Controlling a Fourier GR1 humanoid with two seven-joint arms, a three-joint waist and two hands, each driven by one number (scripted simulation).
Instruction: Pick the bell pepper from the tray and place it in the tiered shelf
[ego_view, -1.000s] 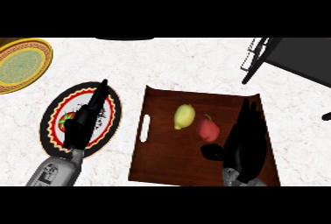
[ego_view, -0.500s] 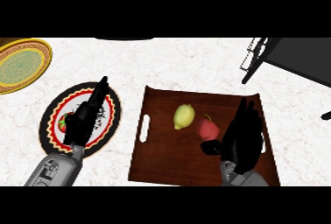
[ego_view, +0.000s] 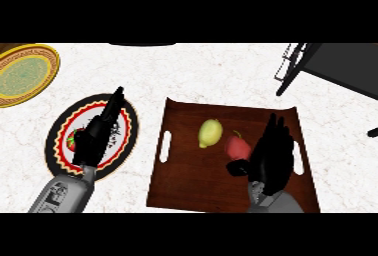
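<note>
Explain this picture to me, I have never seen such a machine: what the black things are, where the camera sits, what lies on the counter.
The camera sits in a humanoid robot's head and looks steeply down at a white counter. The two black shapes on grey forearms are its hands. The left hand hangs open over a red-rimmed plate. The right hand is over a brown tray, right beside a red bell pepper; it has not closed on the pepper, so nothing is held. A yellow lemon-like fruit lies next to the pepper. A green and gold plate is at far left, and the dark tiered shelf at upper right.
</note>
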